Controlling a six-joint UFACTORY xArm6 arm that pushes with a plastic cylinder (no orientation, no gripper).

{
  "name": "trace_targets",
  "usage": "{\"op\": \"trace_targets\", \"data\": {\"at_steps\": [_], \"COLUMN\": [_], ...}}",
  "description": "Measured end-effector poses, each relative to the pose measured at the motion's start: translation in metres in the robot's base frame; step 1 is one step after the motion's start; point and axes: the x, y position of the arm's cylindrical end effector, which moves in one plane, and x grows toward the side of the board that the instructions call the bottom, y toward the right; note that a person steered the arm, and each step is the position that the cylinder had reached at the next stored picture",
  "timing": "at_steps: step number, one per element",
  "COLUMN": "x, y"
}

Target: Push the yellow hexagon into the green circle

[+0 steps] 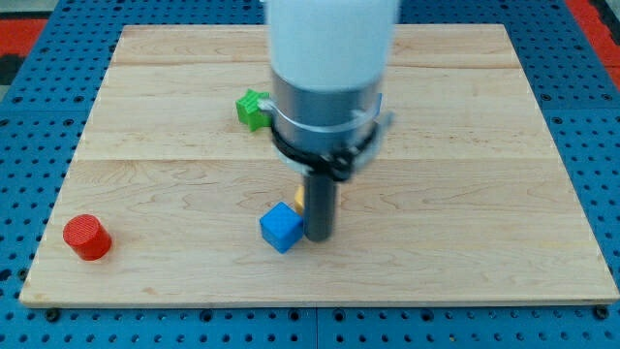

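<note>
My tip (pixel 318 237) rests on the wooden board (pixel 465 194) a little below its middle. A blue cube (pixel 282 227) lies right against the tip's left side. A small sliver of a yellow block (pixel 299 200) shows just left of the rod, above the blue cube; the rod hides most of it, so its shape cannot be made out. A green block (pixel 252 109) lies toward the view's top, left of the arm's body, partly covered by it; its shape is unclear.
A red cylinder (pixel 87 237) stands near the board's bottom left corner. The arm's wide white and grey body (pixel 327 68) covers the board's top centre. Blue pegboard (pixel 29 145) surrounds the board.
</note>
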Motion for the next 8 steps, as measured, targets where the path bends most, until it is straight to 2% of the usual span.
{"op": "trace_targets", "data": {"at_steps": [1,2,3,4,6,7,8], "x": [-0.040,-0.056,-0.023,0.000,-0.066,-0.049,0.017], "y": [-0.050,-0.070,-0.070,-0.020,-0.021,-0.018,0.050]}}
